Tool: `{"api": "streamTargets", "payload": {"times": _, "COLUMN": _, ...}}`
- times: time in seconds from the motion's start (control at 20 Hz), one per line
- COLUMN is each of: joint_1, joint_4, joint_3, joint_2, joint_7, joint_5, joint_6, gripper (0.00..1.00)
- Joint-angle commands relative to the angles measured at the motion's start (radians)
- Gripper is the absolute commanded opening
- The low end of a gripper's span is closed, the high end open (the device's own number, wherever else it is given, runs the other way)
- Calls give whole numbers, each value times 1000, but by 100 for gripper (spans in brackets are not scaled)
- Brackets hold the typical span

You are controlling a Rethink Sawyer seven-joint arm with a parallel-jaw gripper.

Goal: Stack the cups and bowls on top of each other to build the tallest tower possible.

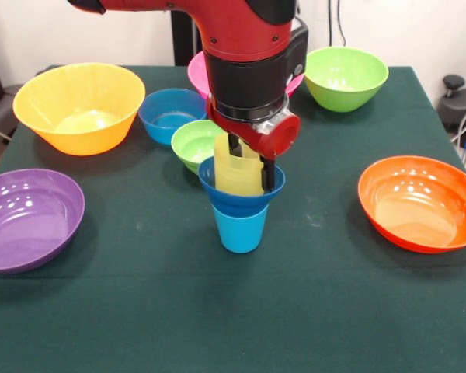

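No writing or brand marks can be read anywhere. The green cloth table [140,311] carries glossy plastic bowls: yellow bowl [79,106], purple bowl [27,217] and orange bowl [419,202] are largest, then the green bowl [346,78] and a pink bowl [196,74] mostly hidden by the arm. The red and black arm [248,70] comes straight down at centre. Behind sit a light blue bowl [171,115] and small lime bowl [196,144]. The gripper [250,159] clasps the ribbed yellow cup [238,175], standing inside the dark blue bowl [241,200], which rests on the upright blue cup [241,229].
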Motion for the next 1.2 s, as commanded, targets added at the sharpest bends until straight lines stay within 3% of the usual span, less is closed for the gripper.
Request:
{"api": "streamTargets", "payload": {"times": 0.05, "joint_1": -7, "joint_4": 69, "joint_3": 18, "joint_2": 14, "joint_7": -246, "joint_5": -84, "joint_6": 66, "gripper": 100}}
{"api": "streamTargets", "payload": {"times": 0.85, "joint_1": -24, "joint_4": 158, "joint_3": 60, "joint_2": -25, "joint_7": -213, "joint_5": -59, "joint_6": -10, "gripper": 100}}
{"api": "streamTargets", "payload": {"times": 1.2, "joint_1": -30, "joint_4": 163, "joint_3": 84, "joint_2": -48, "joint_7": -212, "joint_5": -36, "joint_6": 7, "gripper": 100}}
